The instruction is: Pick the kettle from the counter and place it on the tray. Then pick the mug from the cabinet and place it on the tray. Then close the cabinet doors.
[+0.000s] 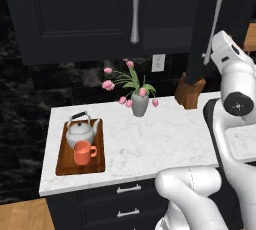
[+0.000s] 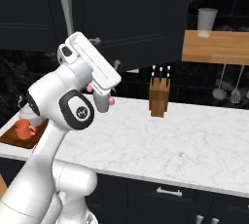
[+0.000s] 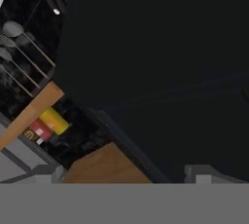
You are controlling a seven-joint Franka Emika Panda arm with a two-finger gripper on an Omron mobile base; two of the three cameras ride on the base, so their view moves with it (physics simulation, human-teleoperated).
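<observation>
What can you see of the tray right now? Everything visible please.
The tray is a flat rectangular reddish-brown board, wood-look, with a slightly raised rim. It lies flat at the left end of the white marble counter, long side running front to back. The silver kettle stands on its rear half and the orange mug in front of that, handle to the right. The right base view catches its corner under the mug.

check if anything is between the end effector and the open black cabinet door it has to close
Nothing visible does. In the hand view the open end effector faces the flat black panel of the cabinet door with no object between. The squat silver kettle and small orange mug already sit on the reddish-brown wooden tray.
</observation>
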